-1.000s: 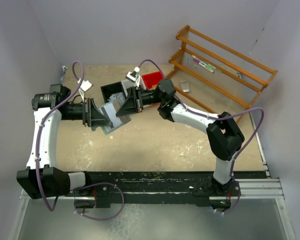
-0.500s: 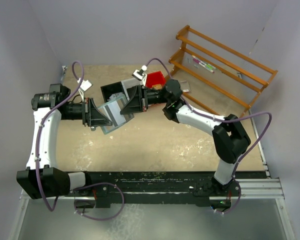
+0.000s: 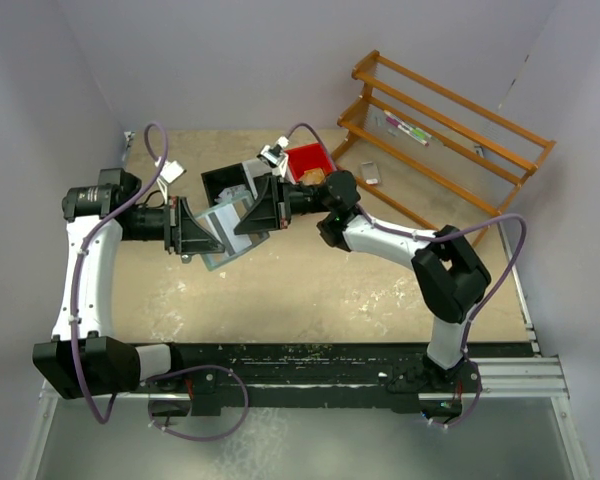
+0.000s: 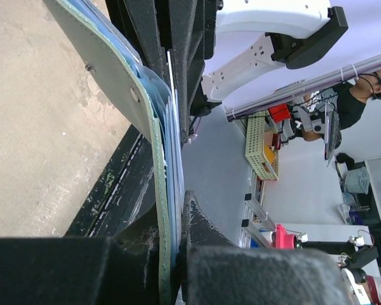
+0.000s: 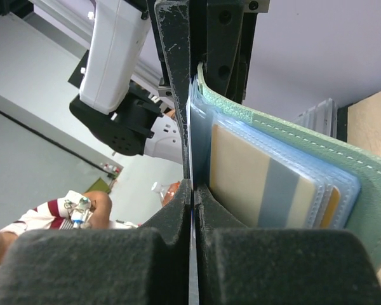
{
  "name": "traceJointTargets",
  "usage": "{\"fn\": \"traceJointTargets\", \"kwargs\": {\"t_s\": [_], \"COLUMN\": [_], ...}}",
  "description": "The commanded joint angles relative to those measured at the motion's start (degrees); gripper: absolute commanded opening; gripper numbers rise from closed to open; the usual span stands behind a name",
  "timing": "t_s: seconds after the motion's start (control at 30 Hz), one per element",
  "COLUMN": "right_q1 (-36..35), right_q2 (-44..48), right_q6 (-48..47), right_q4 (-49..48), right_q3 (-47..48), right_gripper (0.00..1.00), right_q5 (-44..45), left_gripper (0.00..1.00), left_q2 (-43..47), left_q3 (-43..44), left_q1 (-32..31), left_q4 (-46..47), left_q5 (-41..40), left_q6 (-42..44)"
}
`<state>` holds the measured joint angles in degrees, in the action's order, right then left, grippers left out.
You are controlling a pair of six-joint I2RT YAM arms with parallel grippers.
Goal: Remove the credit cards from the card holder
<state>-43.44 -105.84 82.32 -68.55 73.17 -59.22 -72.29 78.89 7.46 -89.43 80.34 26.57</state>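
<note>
Extraction step: left gripper [image 4: 173, 219] clamps mint-green folding card holder [image 4: 124, 95], right gripper [image 5: 192, 187] pinches thin pale card [image 4: 169, 76] edge. Next: pull straight out.

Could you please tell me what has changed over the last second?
The right hand drew back slightly toward the red bin, then returned nearly to where it began. It opened and closed again on the card edge. The left hand stayed put, and both hands are now shut on the open card holder held between them.
</note>
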Motion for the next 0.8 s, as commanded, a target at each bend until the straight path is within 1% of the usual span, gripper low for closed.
{"fn": "traceJointTargets", "kwargs": {"t_s": [0.0, 0.23, 0.33, 0.43, 0.5, 0.53, 0.6, 0.67, 0.73, 0.77], "right_q1": [1.01, 7.21, 8.98, 10.89, 12.56, 13.36, 14.46, 14.63, 14.45, 14.32], "right_q2": [2.39, 5.12, 5.91, 6.77, 7.19, 7.34, 7.09, 5.98, 3.19, 1.49], "right_q6": [2.21, 0.98, -1.58, -6.16, -10.82, -14.44, -21.81, -29.68, -34.49, -35.59], "right_q4": [-6.18, -4.66, -1.54, 3.82, 9.49, 13.94, 25.18, 36.17, 42.72, 43.95], "right_q3": [-1.14, -4.72, -4.75, -4.83, -4.76, -4.41, -2.73, 0.64, 5.17, 6.92], "right_gripper": [0.00, 0.00, 0.00, 0.00, 0.00, 0.00, 0.00, 0.00, 0.00, 0.00], "right_q5": [-0.57, -2.37, -3.32, -3.65, -2.72, -1.63, 1.40, 6.32, 11.55, 13.10], "left_gripper": [0.00, 0.00, 0.00, 0.00, 0.00, 0.00, 0.00, 0.00, 0.00, 0.00], "left_q2": [1.19, 2.52, 3.44, 4.44, 4.70, 4.82, 5.27, 5.40, 5.48, 5.52], "left_q3": [2.45, 3.04, 2.68, 2.27, 2.99, 3.29, 3.89, 4.71, 5.39, 5.76], "left_q1": [-0.43, -0.43, -0.44, -0.41, -0.43, -0.44, -0.39, -0.39, -0.43, -0.39], "left_q4": [2.37, 6.81, 11.38, 17.45, 18.22, 18.76, 21.13, 22.18, 22.75, 22.85], "left_q5": [2.28, -1.24, -4.30, -9.97, -12.71, -14.76, -20.70, -27.06, -32.20, -33.39], "left_q6": [0.72, -3.79, -8.53, -14.58, -15.04, -15.43, -17.99, -18.57, -18.69, -18.68]}}
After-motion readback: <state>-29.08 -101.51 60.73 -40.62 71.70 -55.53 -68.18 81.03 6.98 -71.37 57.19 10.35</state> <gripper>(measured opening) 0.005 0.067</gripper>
